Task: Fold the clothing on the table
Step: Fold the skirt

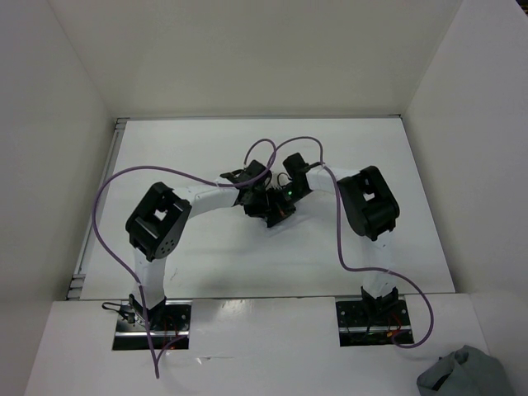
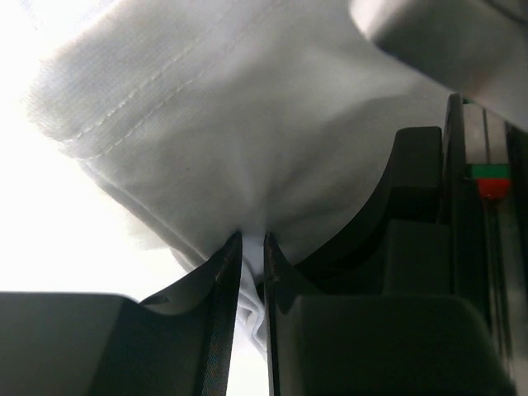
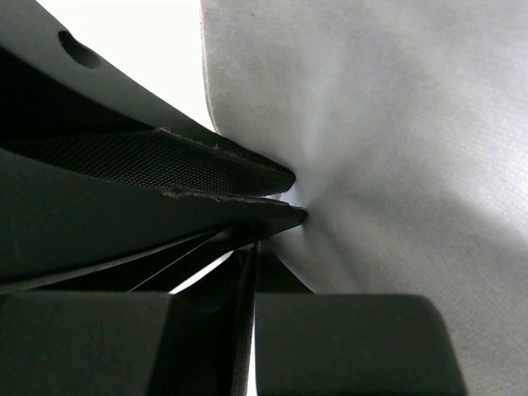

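Built of white tube links on left arm point(image 1: 206, 198) and right arm point(image 1: 330, 183), jointed with bulky black housings point(image 1: 157, 221), strung with looping purple cables point(image 1: 103, 210), bolted to dark base plates point(image 1: 177, 327), tipped with matte black left hand point(image 2: 253, 241) and right hand point(image 3: 299, 196), finely ribbed inside.

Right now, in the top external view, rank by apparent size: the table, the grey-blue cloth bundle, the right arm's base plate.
1. table: largest by far.
2-3. grey-blue cloth bundle and right arm's base plate: look alike; the bundle is cut off by the frame corner, so unranked.
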`<state>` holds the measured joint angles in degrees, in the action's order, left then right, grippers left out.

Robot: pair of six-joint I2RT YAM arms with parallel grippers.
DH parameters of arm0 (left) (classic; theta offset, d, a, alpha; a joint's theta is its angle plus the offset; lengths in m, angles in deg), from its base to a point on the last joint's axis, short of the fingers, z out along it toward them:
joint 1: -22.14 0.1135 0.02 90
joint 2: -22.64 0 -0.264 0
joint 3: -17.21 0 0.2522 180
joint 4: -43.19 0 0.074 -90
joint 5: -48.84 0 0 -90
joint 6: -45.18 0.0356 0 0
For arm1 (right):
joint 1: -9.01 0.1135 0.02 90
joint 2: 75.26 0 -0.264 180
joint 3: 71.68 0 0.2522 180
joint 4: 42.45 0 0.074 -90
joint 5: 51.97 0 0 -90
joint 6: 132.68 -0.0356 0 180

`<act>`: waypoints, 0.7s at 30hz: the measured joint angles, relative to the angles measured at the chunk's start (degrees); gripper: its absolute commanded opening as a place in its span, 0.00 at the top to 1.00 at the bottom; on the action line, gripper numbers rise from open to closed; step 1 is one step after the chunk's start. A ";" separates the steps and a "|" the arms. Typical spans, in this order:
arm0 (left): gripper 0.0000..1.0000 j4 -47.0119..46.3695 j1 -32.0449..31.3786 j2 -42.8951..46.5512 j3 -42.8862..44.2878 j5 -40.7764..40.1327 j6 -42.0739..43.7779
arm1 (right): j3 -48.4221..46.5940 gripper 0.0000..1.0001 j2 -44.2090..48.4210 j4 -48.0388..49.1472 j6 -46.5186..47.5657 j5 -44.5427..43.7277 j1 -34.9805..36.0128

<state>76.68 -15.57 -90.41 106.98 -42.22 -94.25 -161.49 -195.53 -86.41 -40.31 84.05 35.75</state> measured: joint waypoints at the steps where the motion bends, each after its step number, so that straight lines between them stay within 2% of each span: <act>1: 0.76 0.00 0.09 0.00 0.00 0.20 -0.02 | 0.00 1.00 -0.02 0.00 0.11 0.11 0.00; 5: 0.76 0.31 0.24 0.11 0.00 0.44 -0.04 | 1.42 1.00 0.87 0.85 1.60 1.90 -0.04; 8: 0.76 0.52 0.26 1.33 -0.57 -1.07 -0.02 | 5.77 1.00 5.62 0.37 3.10 4.00 -0.96; 14: 0.73 0.74 0.46 11.43 -4.20 -7.17 1.05 | 7.50 1.00 15.04 -1.29 5.57 10.32 -5.31; 17: 0.72 -0.96 0.37 15.08 -4.11 -8.33 1.62 | 7.37 1.00 15.06 -1.25 5.05 10.60 -7.37; 21: 0.73 -1.73 0.37 13.03 -2.71 -8.52 1.88 | 5.68 1.00 8.81 -1.66 3.80 8.13 -8.00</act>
<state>74.95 -15.20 -77.39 104.27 -50.74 -92.37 -155.81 -186.72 -88.07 -36.51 92.18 27.75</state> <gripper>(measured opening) 0.281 0.001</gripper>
